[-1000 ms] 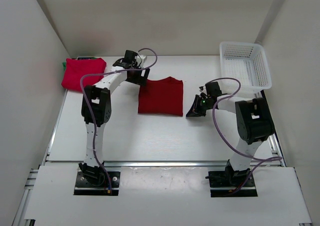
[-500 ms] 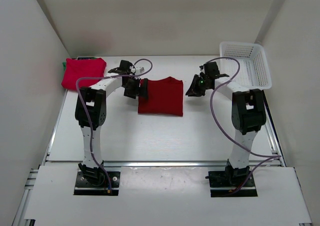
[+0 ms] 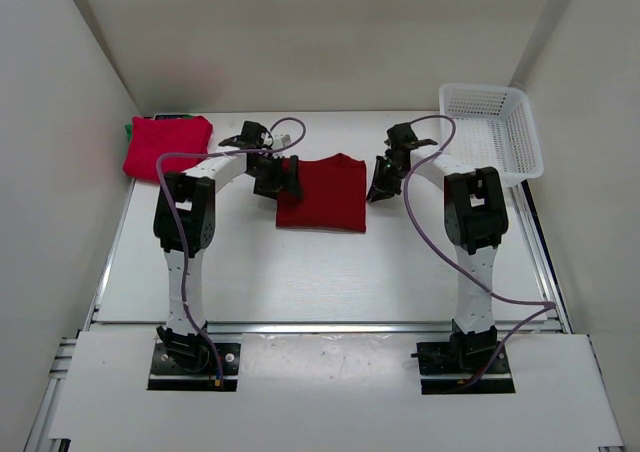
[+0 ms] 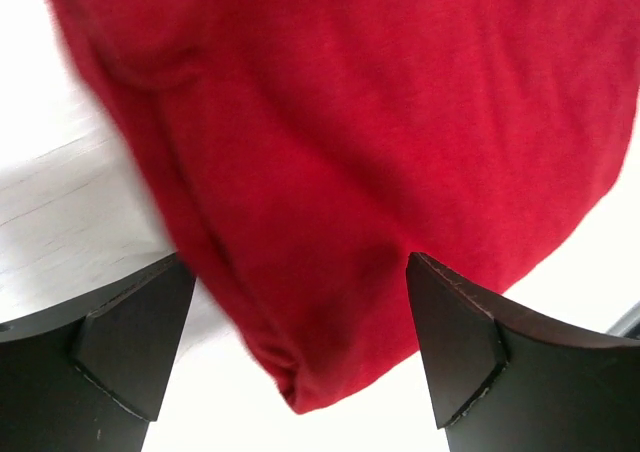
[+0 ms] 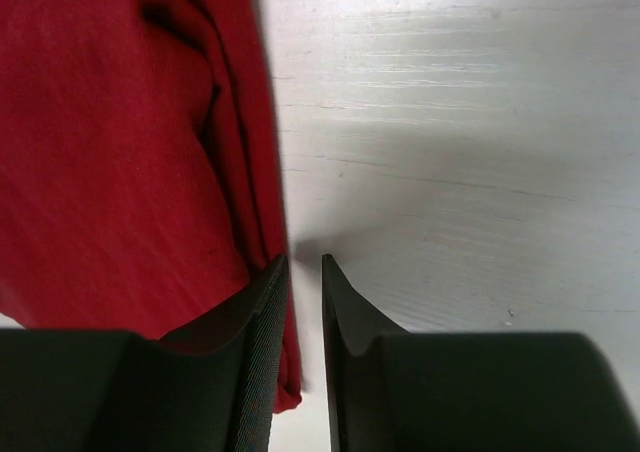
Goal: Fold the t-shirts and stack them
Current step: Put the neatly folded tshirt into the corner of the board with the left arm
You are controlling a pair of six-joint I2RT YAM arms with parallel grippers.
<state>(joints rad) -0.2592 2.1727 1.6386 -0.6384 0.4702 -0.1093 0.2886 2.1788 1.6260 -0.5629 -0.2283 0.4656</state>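
Edges of the folded red t-shirt (image 3: 322,194) on the tabletop (image 3: 300,272) meet both arms: left hand (image 3: 285,177) gapes wide astride the left edge, right hand (image 3: 380,187), barely parted and empty, sits just beside the right.

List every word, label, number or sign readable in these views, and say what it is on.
None: no text shows on the centre red t-shirt, the folded red t-shirt, the green t-shirt beneath it or the white mesh basket.
Any marking on the left arm or right arm is too small to read.
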